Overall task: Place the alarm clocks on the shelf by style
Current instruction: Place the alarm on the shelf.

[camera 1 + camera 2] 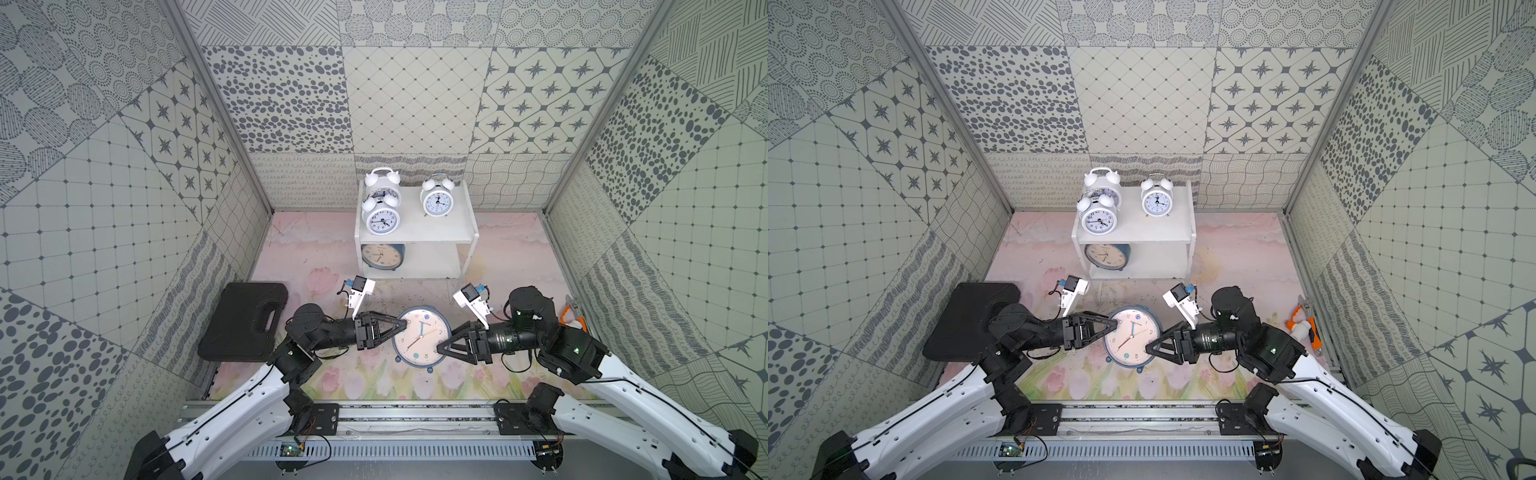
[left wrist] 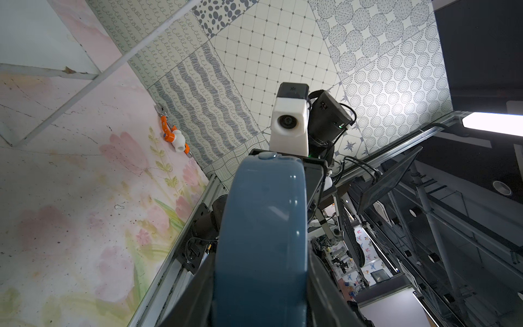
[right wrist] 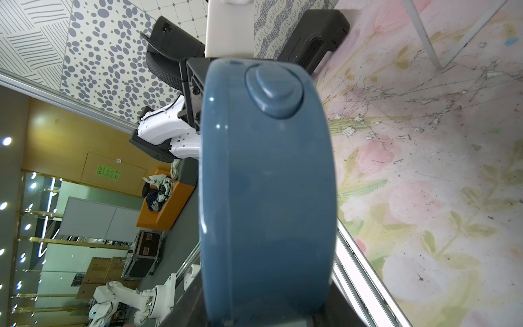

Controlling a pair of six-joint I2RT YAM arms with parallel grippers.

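— While both arms meet at lower centre, what lies around them?
— A black case at lower left and an orange-handled tool by the right wall, both apart from the clock.
— And that clock?
— The blue clock, cream face upward, sits just below the shelf. The left gripper pinches its upper-left rim. The right gripper straddles the lower-right rim, but I cannot tell whether it presses.
— The shelf?
— On the top board are a front white clock, a rear white clock and a third white clock. A second blue clock stands underneath, left.
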